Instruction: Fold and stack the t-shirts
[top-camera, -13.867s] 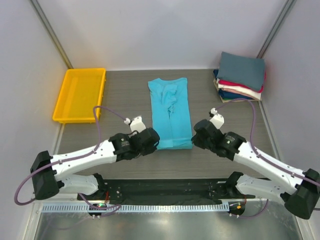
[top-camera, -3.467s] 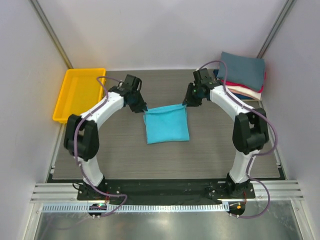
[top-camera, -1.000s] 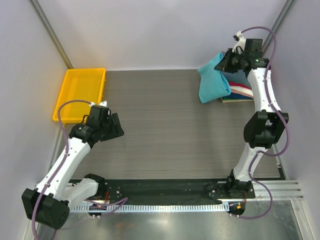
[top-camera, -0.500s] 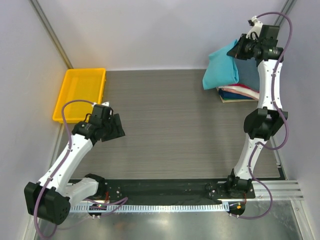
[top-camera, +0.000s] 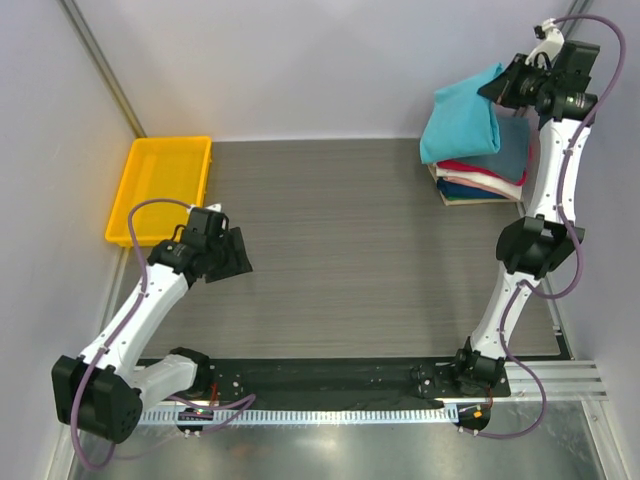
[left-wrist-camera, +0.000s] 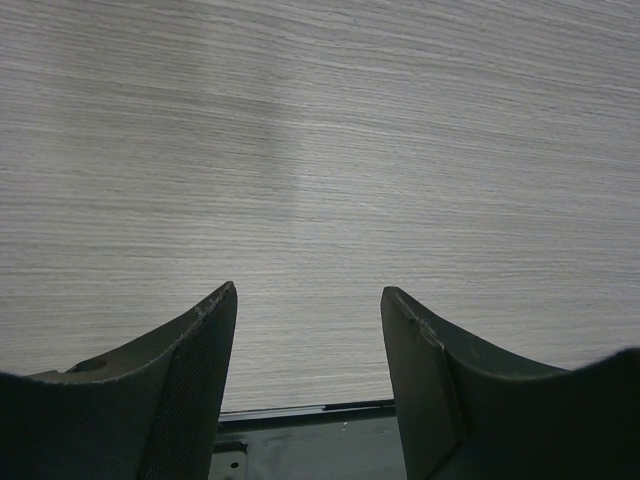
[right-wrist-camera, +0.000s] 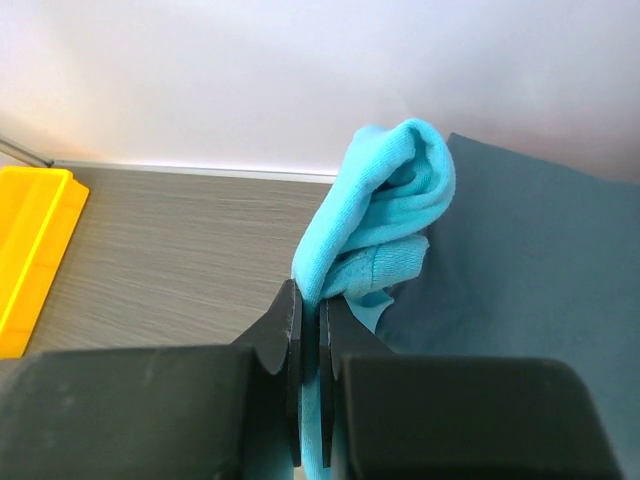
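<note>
Grey wood-grain table (top-camera: 340, 240), white walls. Yellow tray (top-camera: 160, 190) far left, well apart from the work. Left pincer (left-wrist-camera: 305, 295) spread wide, empty, over bare table. Far right: right pincer (right-wrist-camera: 310, 300) clamped on folded turquoise t-shirt (top-camera: 462, 118), hung over the left side of the stack (top-camera: 485, 178); contact unclear. Stacking step. Next likely: centre, lower squarely, release. Risk: fold slumping open.
</note>
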